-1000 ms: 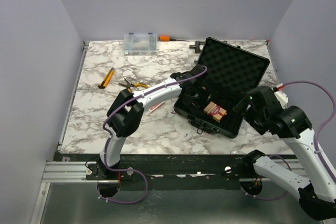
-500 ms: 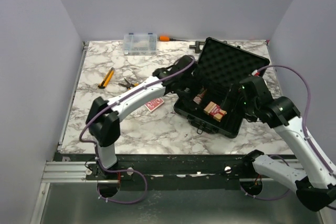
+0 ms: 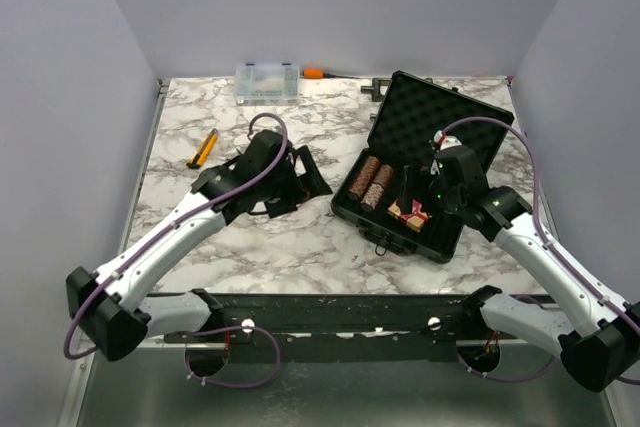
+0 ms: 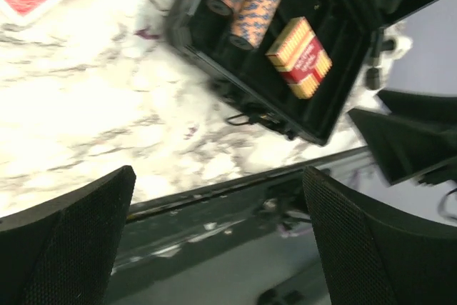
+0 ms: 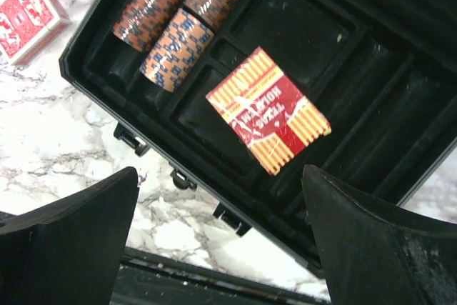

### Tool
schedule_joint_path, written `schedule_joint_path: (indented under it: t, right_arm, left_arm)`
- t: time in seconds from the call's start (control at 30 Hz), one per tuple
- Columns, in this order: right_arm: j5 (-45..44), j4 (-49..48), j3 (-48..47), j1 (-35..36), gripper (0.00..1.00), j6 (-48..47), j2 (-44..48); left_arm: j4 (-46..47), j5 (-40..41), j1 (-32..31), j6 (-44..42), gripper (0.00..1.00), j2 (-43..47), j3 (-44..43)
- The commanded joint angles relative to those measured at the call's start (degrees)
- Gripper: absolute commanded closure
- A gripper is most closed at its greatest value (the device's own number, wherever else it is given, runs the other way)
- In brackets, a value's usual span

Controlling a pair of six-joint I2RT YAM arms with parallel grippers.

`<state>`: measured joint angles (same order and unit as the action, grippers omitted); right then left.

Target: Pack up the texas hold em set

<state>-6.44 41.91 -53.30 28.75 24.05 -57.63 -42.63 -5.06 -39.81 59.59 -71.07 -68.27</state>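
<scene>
The black rectangular foam-lined hard case [image 3: 445, 122] is set open at the right of the marbled white desk [image 3: 180, 137]. Two brown-red poker chip rolls [image 3: 370, 182] and one red-and-yellow card deck [image 3: 408, 213] are already laid in its tray. A second, red-backed card deck [image 5: 27, 16] is left on the desk just left of the case, and the lid is not yet shut. The left hand [image 4: 216, 176] is spread wide and nothing is held by it. The right hand [image 5: 220, 173] is spread above the tray and nothing is touched.
</scene>
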Motion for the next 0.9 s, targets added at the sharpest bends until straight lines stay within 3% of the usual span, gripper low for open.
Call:
schedule_joint_path:
  t: [0.0,0.23,0.5,0.87]
  right_arm:
    - [-0.7,-9.0,0.2,-0.3,0.0,-9.0,-0.9]
    - [-2.1,-9.7,1.5,-0.3,0.0,-21.9,-8.9]
    - [4.9,-14.8,4.2,-0.3,0.0,-31.0,-12.9]
    - [9.5,-11.9,5.0,-0.3,0.03,-43.2,-19.6]
  left_arm:
    - [-5.0,9.2,0.6,-14.2,0.02,10.0,5.7]
    - [-5.8,12.8,1.3,-21.5,0.01,23.3,16.9]
    - [-6.9,15.9,1.5,-27.1,0.02,36.1,23.4]
    - [-5.7,18.9,0.8,-23.9,0.02,50.3,29.3]
